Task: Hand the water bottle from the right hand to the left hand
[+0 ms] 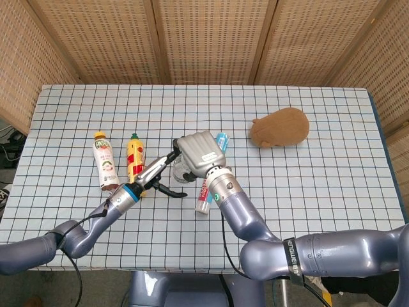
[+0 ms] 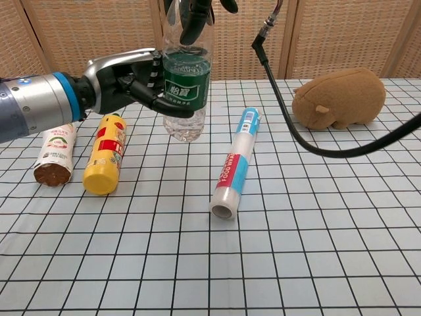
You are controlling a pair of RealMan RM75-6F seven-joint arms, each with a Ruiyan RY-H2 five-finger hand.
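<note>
The clear water bottle (image 2: 186,85) with a green label hangs upright above the table, and my right hand (image 2: 191,12) grips it at the neck from above. My left hand (image 2: 125,82) has come in from the left at label height. Its fingers reach behind the bottle and its thumb crosses the front just under the label, still spread. In the head view the right hand (image 1: 201,153) covers most of the bottle (image 1: 182,171), with the left hand (image 1: 156,174) stretched out against its side.
A yellow bottle (image 2: 105,155) and a white drink bottle (image 2: 56,148) lie at the left, below my left forearm. A blue-and-white tube (image 2: 235,164) lies at mid-table. A brown plush animal (image 2: 339,97) sits at the back right. My right arm's cable loops above the tube.
</note>
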